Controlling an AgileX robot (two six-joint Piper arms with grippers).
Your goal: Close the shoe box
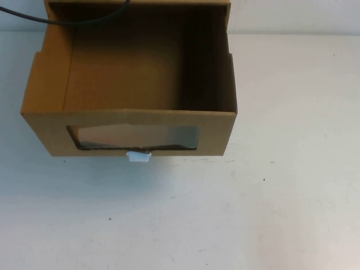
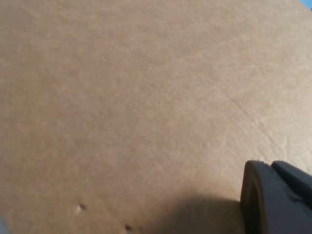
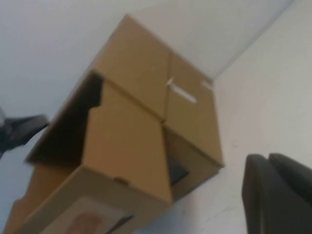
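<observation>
1. Up close, the left gripper (image 2: 275,200) is showing only as a dark finger edge in its own wrist view, hanging just beside a plain cardboard face that is filling the frame; whether its fingers are apart or together cannot be told, and it is not appearing in the high view.
2. Likewise the right gripper (image 3: 278,192) is showing as a dark finger edge in its wrist view, sitting off to one side of the boxes over the table (image 3: 273,97); its opening cannot be told either, and it too is missing from the high view.
3. Moving outward, the shoe box (image 1: 129,132) is sitting on top of another cardboard box on the white table at the far centre-left, its drawer pulled well out toward the robot and lying open and empty.
4. Its front is carrying a clear window (image 1: 135,136) with a small white pull tab (image 1: 138,157) just below.
5. The second cardboard box (image 3: 190,112) is sitting beneath it, seen only from the right wrist.
6. Handling, as I judge it: the cardboard is looking light, fairly stiff but dentable, and the window film flimsy.
7. Pushing flat on the cardboard front beside the window, or near the tab, should be sliding the drawer in; an off-centre push may be skewing it or shoving the whole light box.
</observation>
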